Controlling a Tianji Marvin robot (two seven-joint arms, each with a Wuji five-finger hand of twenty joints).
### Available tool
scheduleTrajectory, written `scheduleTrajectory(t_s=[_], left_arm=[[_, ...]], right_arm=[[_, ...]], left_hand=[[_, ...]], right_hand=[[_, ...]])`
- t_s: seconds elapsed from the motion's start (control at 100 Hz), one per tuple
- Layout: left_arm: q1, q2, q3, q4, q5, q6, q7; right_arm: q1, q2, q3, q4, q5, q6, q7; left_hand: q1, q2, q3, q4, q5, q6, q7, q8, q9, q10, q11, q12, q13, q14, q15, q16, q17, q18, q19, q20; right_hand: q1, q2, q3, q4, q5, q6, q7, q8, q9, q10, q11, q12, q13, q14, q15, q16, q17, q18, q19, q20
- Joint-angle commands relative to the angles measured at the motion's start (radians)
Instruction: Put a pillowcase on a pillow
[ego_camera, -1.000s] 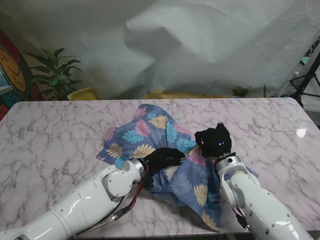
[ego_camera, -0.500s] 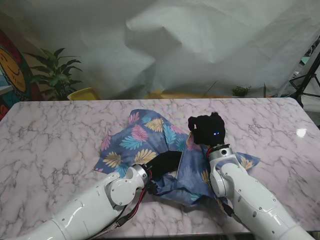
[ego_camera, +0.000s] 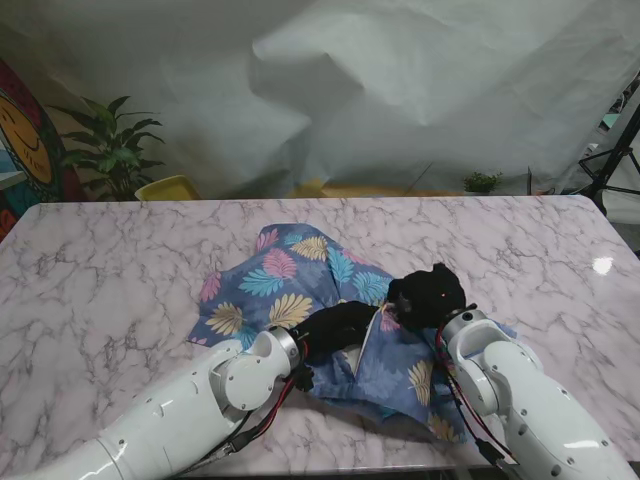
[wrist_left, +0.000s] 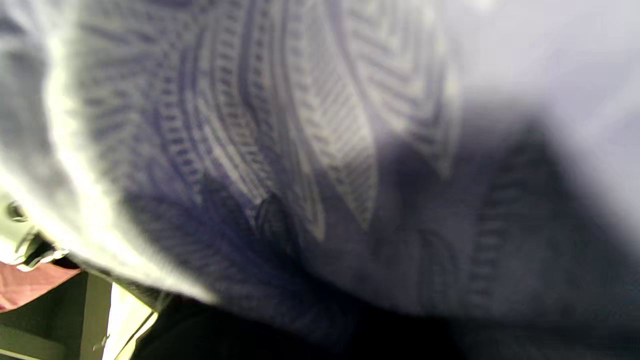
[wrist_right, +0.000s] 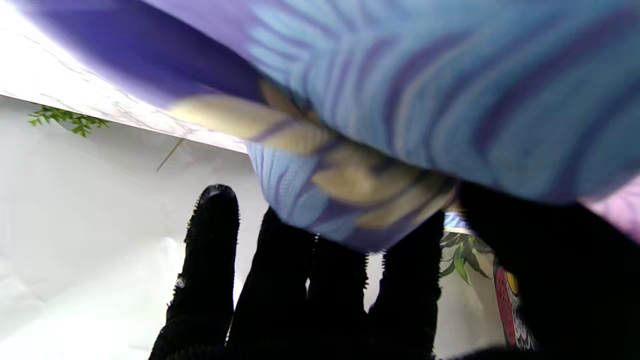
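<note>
A blue pillowcase (ego_camera: 285, 275) with a coloured leaf print lies crumpled in the middle of the marble table (ego_camera: 100, 270). My right hand (ego_camera: 425, 295), in a black glove, is partly open around a fold of the pillowcase (wrist_right: 400, 100) at its right side; the cloth sits between thumb and fingers (wrist_right: 210, 260). My left hand (ego_camera: 340, 323) reaches to the right under the pillowcase's light hem, close to the right hand. The left wrist view is filled by the cloth's (wrist_left: 320, 150) inner side. I cannot make out the pillow or the left fingers' grip.
A white backdrop hangs behind the table. A potted plant (ego_camera: 110, 150) and a yellow chair back (ego_camera: 168, 187) stand beyond the far left edge, and a black tripod (ego_camera: 615, 150) beyond the far right. Bare marble surrounds the pillowcase.
My right hand lifted the cloth away from me, then came back down nearer. The left hand pushed further right under the hem. The flap hanging near me drew in.
</note>
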Motion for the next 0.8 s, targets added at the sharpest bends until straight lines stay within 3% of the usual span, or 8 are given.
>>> scheduleTrajectory(t_s=[0.0,0.11,0.2,0.33,0.43,0.51,0.67,0.79], left_arm=[[-0.003,0.007,0.012,0.017,0.006,0.016,-0.013],[-0.009,0.002,0.027,0.019,0.015,0.055,-0.008],[-0.009,-0.008,0.033,0.022,0.002,0.092,-0.001],[-0.002,-0.028,0.033,0.021,-0.036,0.162,0.016],[0.004,-0.049,0.033,0.024,-0.073,0.201,0.039],[0.003,-0.065,0.039,0.032,-0.087,0.22,0.06],[0.003,-0.076,0.04,0.028,-0.122,0.209,0.066],[0.007,-0.054,0.026,0.001,-0.106,0.149,0.049]], right_arm=[[-0.048,0.014,0.017,-0.047,0.03,-0.002,-0.016],[-0.138,0.006,0.086,-0.157,0.05,-0.003,-0.008],[-0.211,-0.003,0.126,-0.241,0.048,0.023,-0.034],[-0.285,-0.016,0.131,-0.316,-0.021,0.182,-0.112],[-0.322,-0.014,0.119,-0.358,-0.094,0.29,-0.067],[-0.335,-0.01,0.105,-0.378,-0.108,0.321,0.043],[-0.273,-0.005,0.039,-0.3,-0.009,0.352,0.141],[-0.205,-0.001,-0.011,-0.202,0.042,0.365,0.147]], left_hand=[[-0.038,0.059,-0.026,0.039,-0.057,-0.009,-0.021,0.005,-0.071,0.0,-0.028,-0.011,-0.075,0.122,-0.154,-0.07,-0.053,0.13,-0.071,0.006],[-0.052,0.065,-0.024,0.043,-0.104,0.019,-0.063,0.002,-0.108,0.006,-0.06,-0.023,-0.091,0.118,-0.162,-0.07,-0.047,0.129,-0.076,0.014],[-0.06,0.073,-0.023,0.044,-0.159,0.043,-0.112,0.004,-0.123,0.021,-0.118,-0.038,-0.105,0.122,-0.153,-0.062,-0.022,0.11,-0.047,0.034],[-0.062,0.085,-0.023,0.048,-0.228,0.079,-0.21,0.009,-0.155,0.041,-0.217,-0.015,-0.131,0.135,-0.131,-0.051,0.008,0.096,-0.012,0.052],[-0.059,0.092,-0.023,0.05,-0.227,0.097,-0.244,-0.083,-0.185,0.051,-0.276,0.031,-0.154,0.147,-0.123,-0.053,0.017,0.087,-0.004,0.052],[-0.056,0.093,-0.021,0.051,-0.225,0.105,-0.255,-0.115,-0.202,0.058,-0.306,0.043,-0.171,0.153,-0.12,-0.051,0.017,0.086,-0.004,0.052],[-0.053,0.09,-0.022,0.052,-0.221,0.095,-0.243,-0.138,-0.202,0.063,-0.333,0.046,-0.215,0.16,-0.144,-0.067,-0.024,0.095,-0.059,0.03],[-0.042,0.081,-0.019,0.051,-0.187,0.029,-0.166,0.031,-0.2,0.047,-0.338,0.017,-0.273,0.141,-0.195,-0.098,-0.138,0.084,-0.155,0.002]], right_hand=[[-0.117,0.075,-0.076,0.041,-0.099,0.095,-0.099,0.043,-0.135,0.043,-0.039,-0.029,-0.133,0.074,-0.105,-0.069,-0.096,0.045,-0.051,-0.012],[-0.188,0.208,-0.241,0.043,-0.225,0.187,-0.187,0.009,-0.322,0.111,-0.038,-0.058,-0.328,0.161,-0.152,-0.153,-0.219,0.087,-0.114,-0.034],[-0.208,0.335,-0.393,0.072,-0.297,0.229,-0.238,-0.009,-0.427,0.152,-0.044,-0.07,-0.441,0.203,-0.15,-0.195,-0.281,0.105,-0.147,-0.055],[-0.238,0.45,-0.474,0.1,-0.335,0.273,-0.282,-0.02,-0.486,0.203,-0.037,-0.071,-0.499,0.238,-0.122,-0.213,-0.298,0.131,-0.143,-0.059],[-0.203,0.527,-0.581,0.109,-0.314,0.297,-0.305,-0.021,-0.462,0.224,-0.046,-0.08,-0.487,0.251,-0.093,-0.221,-0.288,0.16,-0.138,-0.061],[-0.186,0.567,-0.649,0.114,-0.314,0.322,-0.332,-0.027,-0.454,0.239,-0.075,-0.091,-0.481,0.261,-0.102,-0.228,-0.284,0.177,-0.15,-0.07],[-0.163,0.587,-0.733,0.122,-0.33,0.365,-0.371,-0.03,-0.467,0.267,-0.106,-0.102,-0.485,0.279,-0.116,-0.236,-0.29,0.192,-0.161,-0.078],[-0.144,0.542,-0.731,0.125,-0.339,0.37,-0.376,-0.024,-0.488,0.258,-0.085,-0.092,-0.484,0.27,-0.114,-0.235,-0.288,0.182,-0.163,-0.081]])
